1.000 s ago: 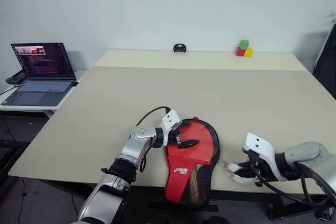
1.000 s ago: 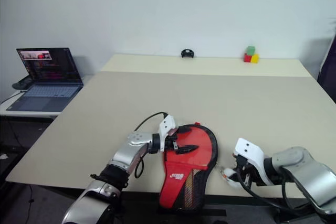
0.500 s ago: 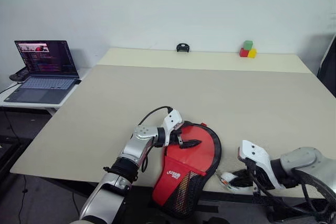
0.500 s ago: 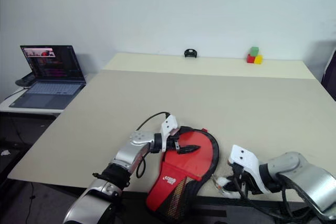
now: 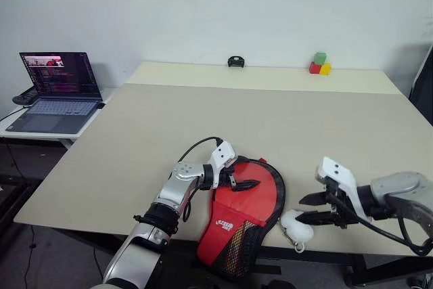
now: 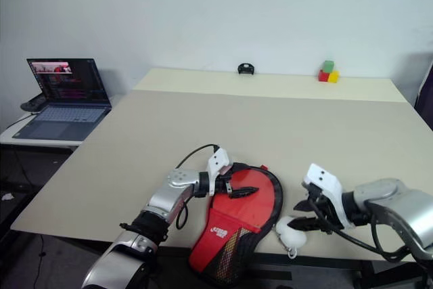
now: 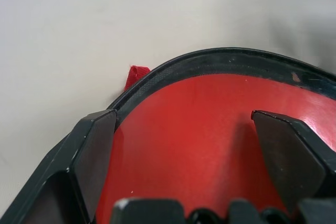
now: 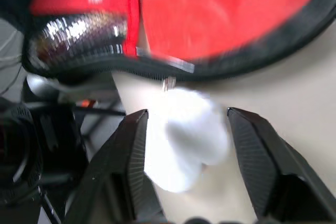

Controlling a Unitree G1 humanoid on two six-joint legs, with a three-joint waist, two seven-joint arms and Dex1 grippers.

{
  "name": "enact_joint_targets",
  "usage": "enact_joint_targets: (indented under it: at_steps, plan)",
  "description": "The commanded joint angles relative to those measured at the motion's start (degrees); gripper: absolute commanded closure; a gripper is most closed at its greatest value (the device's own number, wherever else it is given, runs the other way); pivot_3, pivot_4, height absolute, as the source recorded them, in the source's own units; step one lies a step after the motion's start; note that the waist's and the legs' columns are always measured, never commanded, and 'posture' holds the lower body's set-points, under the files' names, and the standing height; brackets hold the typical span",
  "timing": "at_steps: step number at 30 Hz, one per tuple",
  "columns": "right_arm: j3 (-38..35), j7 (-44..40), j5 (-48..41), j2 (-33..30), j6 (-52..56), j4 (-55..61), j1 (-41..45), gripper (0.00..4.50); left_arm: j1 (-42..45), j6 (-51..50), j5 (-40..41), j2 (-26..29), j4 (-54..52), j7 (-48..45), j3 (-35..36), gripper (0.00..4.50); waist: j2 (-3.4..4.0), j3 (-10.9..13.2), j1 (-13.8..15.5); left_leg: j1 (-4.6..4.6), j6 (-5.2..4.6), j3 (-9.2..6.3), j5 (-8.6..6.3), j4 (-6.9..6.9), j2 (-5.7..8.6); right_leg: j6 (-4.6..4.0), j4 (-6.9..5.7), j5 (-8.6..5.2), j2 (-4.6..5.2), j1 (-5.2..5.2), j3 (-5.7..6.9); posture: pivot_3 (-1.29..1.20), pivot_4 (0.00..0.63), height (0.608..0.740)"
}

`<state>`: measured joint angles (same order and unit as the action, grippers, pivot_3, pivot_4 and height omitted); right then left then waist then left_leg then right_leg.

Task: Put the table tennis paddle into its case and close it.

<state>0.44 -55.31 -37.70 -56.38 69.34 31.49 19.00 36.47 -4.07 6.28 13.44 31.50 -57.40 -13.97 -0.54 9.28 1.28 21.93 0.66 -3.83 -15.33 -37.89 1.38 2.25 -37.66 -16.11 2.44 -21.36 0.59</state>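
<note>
The red fabric case (image 5: 247, 202) lies flat at the table's front edge, its mesh-pocket end hanging over the edge. Its black zipper edge runs round the wide end (image 7: 210, 61). The table tennis paddle is hidden. My left gripper (image 5: 246, 176) is open, its fingers spread over the case's red top (image 7: 199, 145). A white fluffy zipper pull (image 5: 296, 227) rests on the table just right of the case. My right gripper (image 5: 302, 209) hovers open right beside it; in the right wrist view the pull (image 8: 186, 129) lies between and beyond the fingers.
A laptop (image 5: 57, 89) stands open on a side table at the left. At the table's (image 5: 270, 120) far edge sit a small black object (image 5: 235, 61) and coloured blocks (image 5: 317, 64). The case and both grippers are close to the front edge.
My right gripper opened, let go of the white pull and rose a little; the pull now rests on the table. Earlier the case's hanging end swung left. The left gripper stayed put.
</note>
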Motion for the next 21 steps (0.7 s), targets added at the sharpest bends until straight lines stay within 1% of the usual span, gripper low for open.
enact_joint_targets:
  at_steps: [1,2,4,6,8,9,12,14,16,21]
  plan:
    - [-3.99,3.09,-2.22,4.02,1.17,-4.96,6.14,1.8,-1.28,-0.62,-1.4,-0.25,1.55,0.78,-0.63,0.0,-0.02,0.01,-0.02,0.0,0.0,0.0,0.0,0.0,0.0,-0.01,0.0,0.01,0.01,0.0,-0.01,0.0,0.15,0.74]
    - [-4.16,4.48,-1.97,5.59,1.08,-6.81,7.9,1.8,-1.25,-0.66,-1.29,-0.18,1.3,0.72,-0.55,0.0,-0.02,0.01,-0.03,-0.01,0.0,0.01,0.0,0.0,-0.01,-0.02,0.0,0.01,0.01,0.0,-0.02,0.0,0.15,0.74]
    - [-2.75,8.58,1.51,9.01,-1.38,-12.04,10.87,1.8,-1.67,-2.13,0.19,0.28,-1.7,-0.72,-0.08,0.0,-0.03,0.02,-0.11,-0.02,-0.01,0.01,0.01,0.0,0.0,-0.11,-0.03,0.07,0.02,-0.01,-0.03,0.0,0.15,0.74]
    - [-0.22,9.84,4.49,10.51,-4.51,-15.9,12.06,1.8,-2.28,-4.11,1.94,1.16,-5.97,-2.74,0.36,0.0,-0.03,0.03,-0.15,0.05,0.0,-0.01,0.01,0.01,-0.01,-0.21,-0.03,0.12,0.03,-0.06,-0.06,0.0,0.15,0.74]
    - [1.3,9.95,5.64,11.6,-6.2,-18.01,12.8,1.8,-2.74,-6.33,3.5,1.95,-9.71,-4.14,0.99,0.0,-0.05,0.04,-0.19,0.14,0.0,-0.03,0.0,0.04,0.02,-0.3,-0.02,0.17,0.05,-0.14,-0.05,0.0,0.15,0.74]
    - [1.98,10.11,6.21,12.32,-6.99,-18.96,13.16,1.8,-2.91,-7.85,4.71,2.59,-12.17,-5.03,1.43,0.0,-0.04,0.04,-0.25,0.25,0.0,-0.02,0.0,0.04,0.02,-0.32,-0.02,0.16,0.05,-0.26,-0.07,0.0,0.15,0.74]
    - [3.66,10.32,7.81,13.96,-9.08,-21.31,13.66,1.8,-3.46,-12.08,8.09,4.94,-19.45,-7.08,2.65,0.0,-0.04,0.09,-0.63,1.08,0.03,-0.01,0.02,-0.03,0.02,-0.36,-0.18,0.17,0.05,-1.08,-0.11,0.0,0.15,0.74]
    - [4.32,10.39,8.28,15.28,-9.66,-22.38,13.62,1.8,-4.17,-15.85,11.53,8.86,-25.88,-9.82,4.21,0.0,-0.08,0.18,-0.95,1.09,0.04,-0.01,0.02,0.01,0.02,-0.42,-0.15,0.12,0.09,-1.08,-0.1,0.0,0.15,0.74]
    - [4.54,10.39,8.25,16.16,-9.73,-22.87,13.45,1.8,-4.75,-18.22,13.73,12.16,-29.78,-11.46,5.28,0.0,-0.07,0.21,-1.33,1.09,0.03,-0.02,0.02,0.03,0.01,-0.45,-0.13,0.11,0.1,-1.08,-0.1,0.0,0.15,0.74]
    - [4.13,10.99,7.46,18.63,-8.6,-22.93,12.62,1.8,-6.36,-19.75,15.02,19.59,-33.17,-13.97,7.23,0.0,-0.04,0.23,-1.6,0.93,0.01,-0.01,0.01,0.02,0.01,-0.46,-0.19,0.09,0.09,-0.99,-0.09,0.0,0.15,0.74]
